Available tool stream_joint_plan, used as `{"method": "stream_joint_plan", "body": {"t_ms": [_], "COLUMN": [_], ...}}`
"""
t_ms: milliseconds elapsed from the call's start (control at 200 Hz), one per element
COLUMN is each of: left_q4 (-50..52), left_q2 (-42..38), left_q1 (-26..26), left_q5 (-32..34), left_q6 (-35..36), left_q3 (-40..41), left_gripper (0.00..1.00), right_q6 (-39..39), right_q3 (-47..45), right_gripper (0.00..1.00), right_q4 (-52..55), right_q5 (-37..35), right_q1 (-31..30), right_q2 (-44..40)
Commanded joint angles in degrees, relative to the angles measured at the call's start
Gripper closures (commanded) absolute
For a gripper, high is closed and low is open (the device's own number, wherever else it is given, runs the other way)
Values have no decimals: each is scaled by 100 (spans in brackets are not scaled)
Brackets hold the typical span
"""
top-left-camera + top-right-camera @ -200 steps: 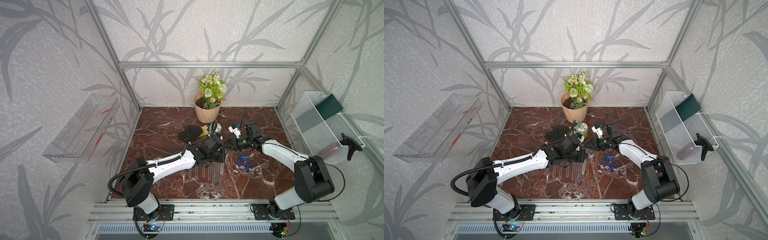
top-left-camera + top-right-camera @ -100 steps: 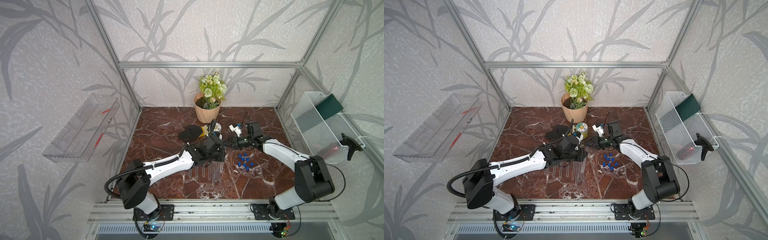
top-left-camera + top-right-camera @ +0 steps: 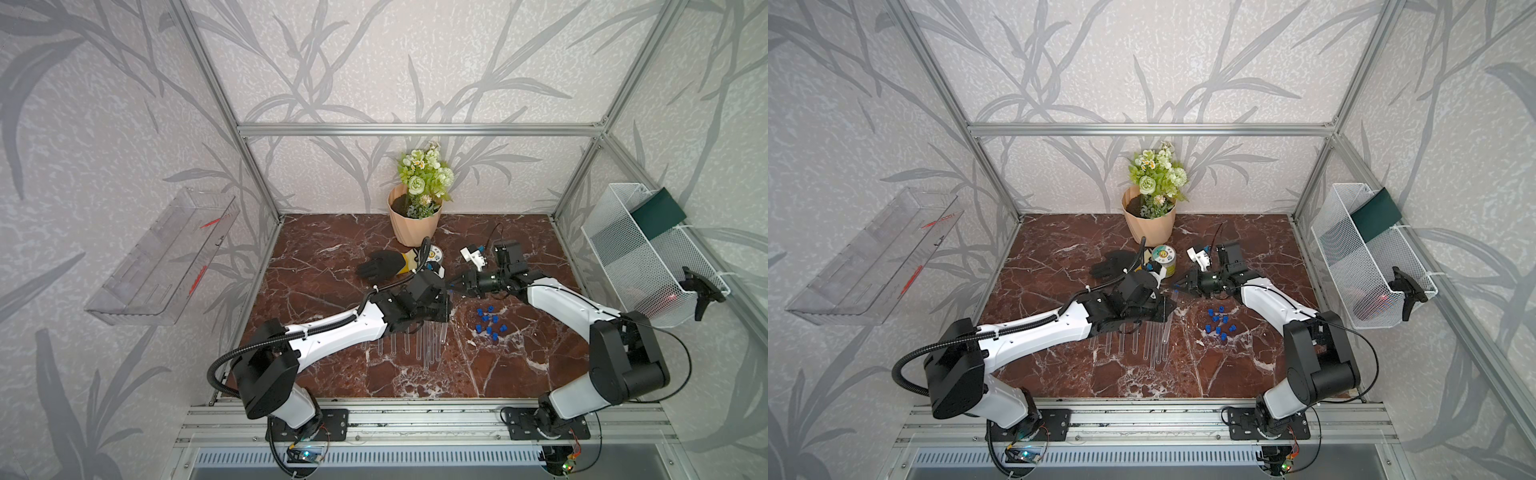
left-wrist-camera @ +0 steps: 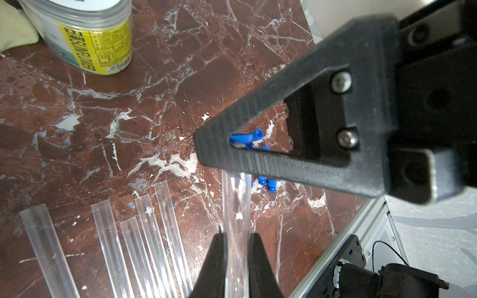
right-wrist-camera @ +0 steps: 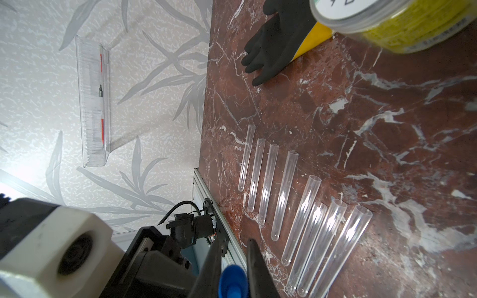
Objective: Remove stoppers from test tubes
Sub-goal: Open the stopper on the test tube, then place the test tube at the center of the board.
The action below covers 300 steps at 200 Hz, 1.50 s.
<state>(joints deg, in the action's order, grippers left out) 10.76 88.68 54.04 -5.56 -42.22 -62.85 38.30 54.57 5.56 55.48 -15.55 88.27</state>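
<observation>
Left wrist view: left gripper (image 4: 236, 233) clamped tight around one tube (image 4: 236, 203), the tube's mouth hidden.
Right wrist view: right gripper (image 5: 236, 243) pinching a blue stopper (image 5: 232, 282).
Beside left jaws: eight bare tubes (image 5: 284, 194), lying flat.
Near right jaws: loose stoppers (image 3: 484, 318).
Risk: skewed pull may crack the tube; weak pinch drops the stopper.

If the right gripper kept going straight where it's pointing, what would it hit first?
Probably the left arm's wrist, close ahead of the right gripper in both top views; heights are unclear, so it might pass above.
</observation>
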Motion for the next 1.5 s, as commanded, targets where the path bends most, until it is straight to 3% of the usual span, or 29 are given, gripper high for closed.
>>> {"method": "stream_joint_plan", "body": {"t_ms": [0, 185, 375, 740, 1075, 1495], "left_q4": [965, 976, 961, 874, 1181, 2576], "left_q2": [-74, -88, -84, 58, 1407, 2738], "left_q1": [106, 107, 106, 107, 305, 409], "left_q5": [-163, -148, -135, -179, -18, 652], "left_q6": [-129, -129, -129, -151, -231, -607], "left_q3": [203, 214, 210, 112, -1177, -2471], "left_gripper": [90, 90, 90, 90, 88, 87], "right_q6": [194, 404, 131, -1302, -2281, -2626], "right_q3": [238, 229, 316, 615, 565, 397], "right_gripper": [97, 97, 97, 97, 97, 95], "right_q4": [-847, -1011, -662, 1289, 3159, 3625], "right_q5": [-283, -260, -368, -1053, -2044, -2322], "right_q1": [294, 369, 372, 419, 1052, 1392], "right_q2": [-29, -1, -38, -188, -533, -916]}}
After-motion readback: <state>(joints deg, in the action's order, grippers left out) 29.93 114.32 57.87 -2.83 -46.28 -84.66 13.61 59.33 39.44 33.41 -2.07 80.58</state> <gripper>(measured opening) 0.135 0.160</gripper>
